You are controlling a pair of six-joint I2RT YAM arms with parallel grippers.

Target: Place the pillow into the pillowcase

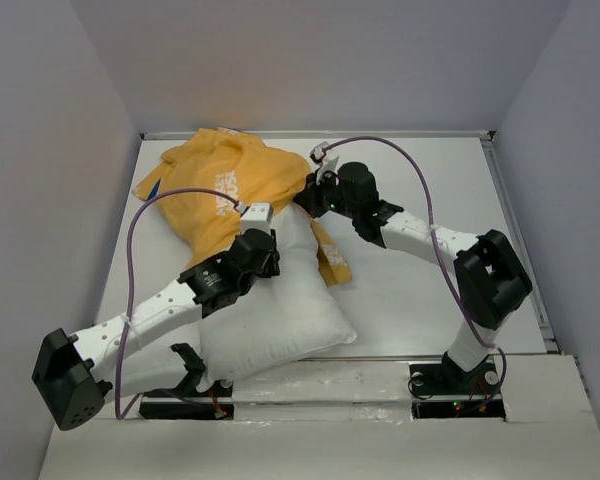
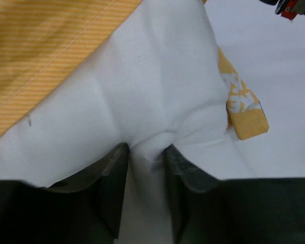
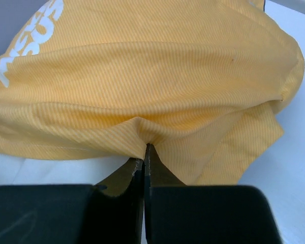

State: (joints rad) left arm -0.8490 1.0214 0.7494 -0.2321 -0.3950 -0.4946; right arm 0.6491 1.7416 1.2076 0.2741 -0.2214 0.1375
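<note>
- Our left gripper (image 2: 145,152) is partly open and opening around a fold of the white pillow (image 1: 280,315), and we see its two dark fingers on either side of the cloth.
- Our right gripper (image 3: 144,152) is clamped on a puckered edge of the orange-yellow pillowcase (image 3: 142,76), with its fingers almost meeting.
- The pillow lies on the white table (image 1: 430,290). Its near end is by the arm bases, and orange cloth overlaps its far end just beyond the left gripper.
- The pillowcase lies crumpled at the table's far left, beyond both grippers. One strip trails along the pillow's right side.
</note>
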